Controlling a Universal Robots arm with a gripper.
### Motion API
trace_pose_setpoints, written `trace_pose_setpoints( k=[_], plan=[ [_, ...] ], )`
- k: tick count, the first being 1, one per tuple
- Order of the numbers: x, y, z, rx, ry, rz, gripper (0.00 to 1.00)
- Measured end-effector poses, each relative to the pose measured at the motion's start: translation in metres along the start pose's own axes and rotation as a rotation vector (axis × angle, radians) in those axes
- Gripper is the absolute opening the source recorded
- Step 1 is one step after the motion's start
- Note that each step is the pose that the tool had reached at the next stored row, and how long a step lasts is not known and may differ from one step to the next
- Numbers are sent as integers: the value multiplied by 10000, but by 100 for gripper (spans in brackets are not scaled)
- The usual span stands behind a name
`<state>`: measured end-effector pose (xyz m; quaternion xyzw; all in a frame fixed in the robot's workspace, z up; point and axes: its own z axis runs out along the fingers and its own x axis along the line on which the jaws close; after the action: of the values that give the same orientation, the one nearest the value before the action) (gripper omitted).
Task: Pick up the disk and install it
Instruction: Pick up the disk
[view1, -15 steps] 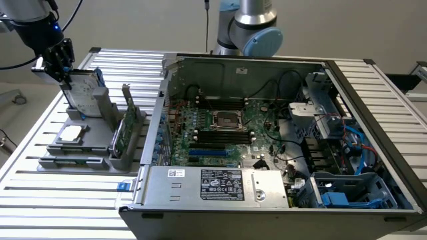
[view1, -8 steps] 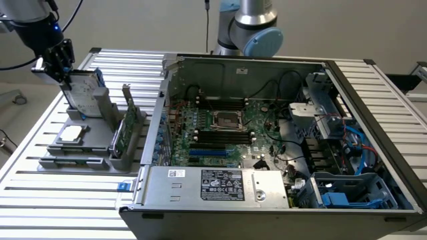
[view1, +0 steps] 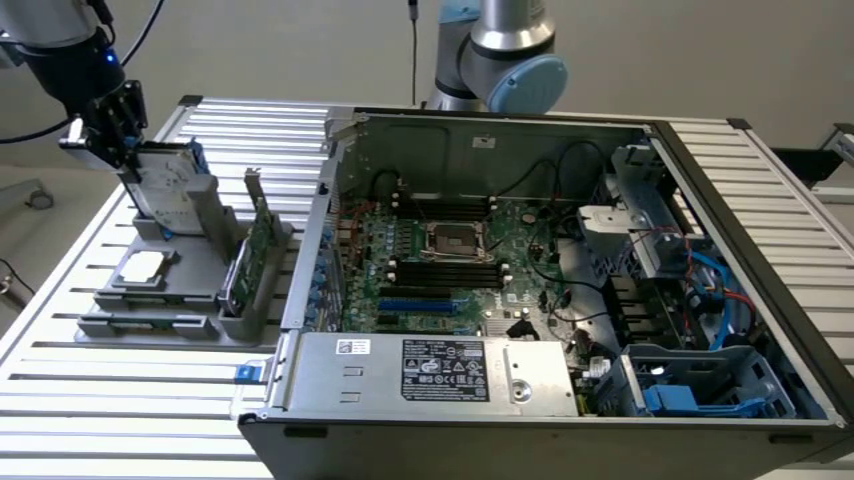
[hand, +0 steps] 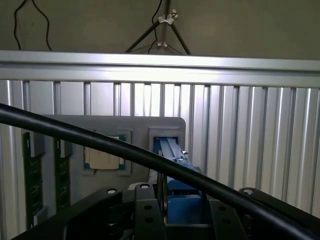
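Note:
The disk (view1: 171, 190), silver-grey with a white label and blue rails, stands on edge in the back slot of the grey holder (view1: 147, 310) on the exterior view's left. My gripper (view1: 130, 160) comes down on its upper edge from above, and the black fingers close against its sides. In the wrist view the disk's blue rail (hand: 175, 155) runs between the fingers of the gripper (hand: 182, 220), which sit tight on both sides of it. The disk's lower end rests in the holder slot.
The holder also carries a small square silver chip (view1: 143, 266) and a thin green card (view1: 247, 265) standing upright. The open computer case (view1: 534, 250) lies to the exterior view's right, with a blue drive bay (view1: 694, 385) at its near corner. A black cable (hand: 100, 142) crosses the wrist view.

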<state>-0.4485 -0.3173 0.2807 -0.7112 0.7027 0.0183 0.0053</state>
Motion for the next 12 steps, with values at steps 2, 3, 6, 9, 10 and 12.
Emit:
trace_pose_setpoints(
  k=[2,3,6,9,10,12],
  plan=[
    [2,0,-3,-2,1,0,36],
    [2,0,-5,-3,-1,0,36],
    [3,0,-13,-8,-1,0,33],
    [12,0,-17,-17,0,-1,33],
    [16,0,-17,-19,0,1,33],
    [23,0,-17,-20,0,3,33]
  ],
)
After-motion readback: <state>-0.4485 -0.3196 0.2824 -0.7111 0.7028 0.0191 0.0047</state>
